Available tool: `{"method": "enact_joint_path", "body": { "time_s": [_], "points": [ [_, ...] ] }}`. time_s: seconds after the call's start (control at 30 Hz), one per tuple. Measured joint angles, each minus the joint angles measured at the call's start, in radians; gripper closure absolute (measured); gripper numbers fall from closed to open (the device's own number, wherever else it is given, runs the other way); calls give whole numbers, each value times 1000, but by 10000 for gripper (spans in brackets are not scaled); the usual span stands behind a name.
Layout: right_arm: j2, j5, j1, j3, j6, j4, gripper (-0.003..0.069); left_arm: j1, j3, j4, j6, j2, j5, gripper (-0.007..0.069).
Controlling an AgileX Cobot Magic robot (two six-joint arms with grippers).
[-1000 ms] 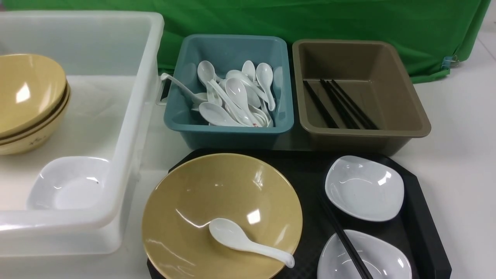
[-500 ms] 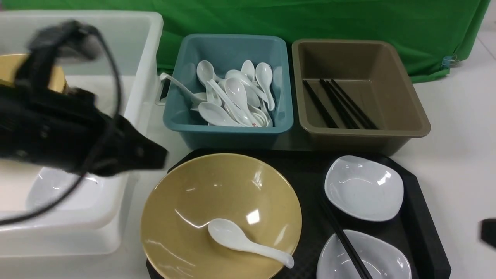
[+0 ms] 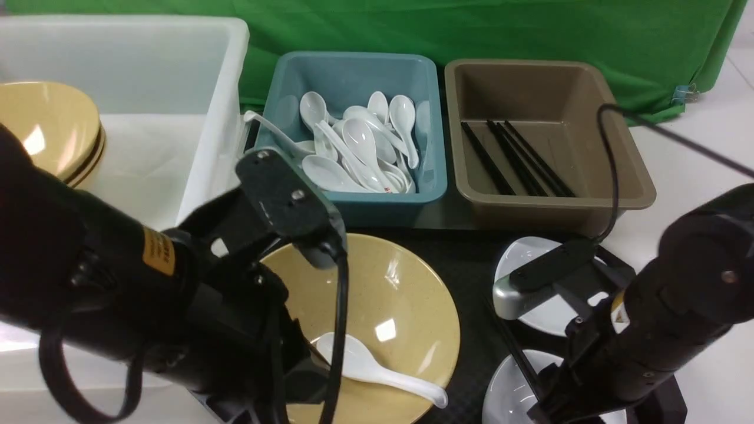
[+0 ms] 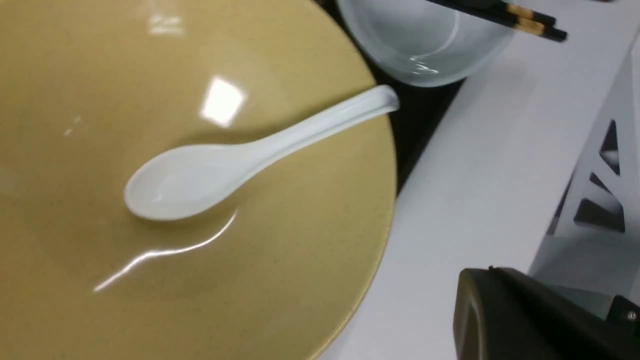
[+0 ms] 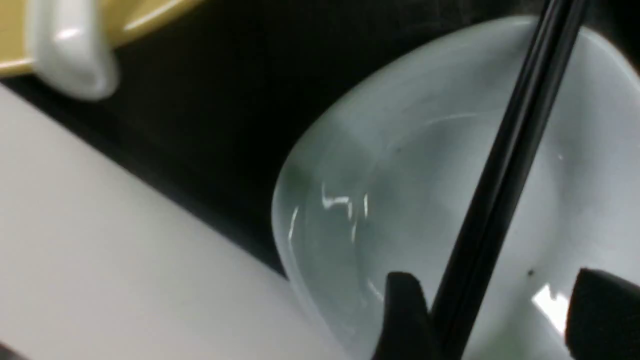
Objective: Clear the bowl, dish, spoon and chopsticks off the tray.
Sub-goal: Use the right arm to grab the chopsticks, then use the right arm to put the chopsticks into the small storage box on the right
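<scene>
The mustard bowl sits on the left of the black tray with the white spoon lying in it. Two white dishes are on the tray's right, the far dish and the near dish. The black chopsticks lie across the near dish. My left arm hangs over the bowl's near left side. Its gripper is shut and empty, beside the bowl's rim and off the spoon. My right gripper is open over the near dish, straddling the chopsticks.
A big white tub at the left holds stacked yellow bowls. Behind the tray stand a blue tub with several white spoons and a brown tub with several black chopsticks. A green cloth hangs at the back.
Both arms have come in. The left arm swung from over the white tub to over the bowl. The right arm came from the right edge to over the near dish.
</scene>
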Motion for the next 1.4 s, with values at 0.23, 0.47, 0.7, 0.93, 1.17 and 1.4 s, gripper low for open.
{"method": "enact_joint_path", "body": {
  "time_s": [0.23,0.47,0.7,0.93,1.17,1.4],
  "points": [
    [80,-39,1,-1,24,-31,223,-5,0,-45,93,50,-101,630],
    [139,-45,1,-1,28,-34,444,-5,0,-84,124,100,-174,630],
    [112,-29,1,-1,39,-34,559,-5,0,-83,119,101,-179,630],
    [-45,94,1,-60,42,-34,559,-5,0,-82,101,101,-261,630],
    [-125,49,-126,-287,-4,-36,559,-6,-14,-86,100,104,-616,630],
    [135,-110,-333,-660,-83,-38,559,-6,-46,-106,97,119,-937,630]
  ]
}}
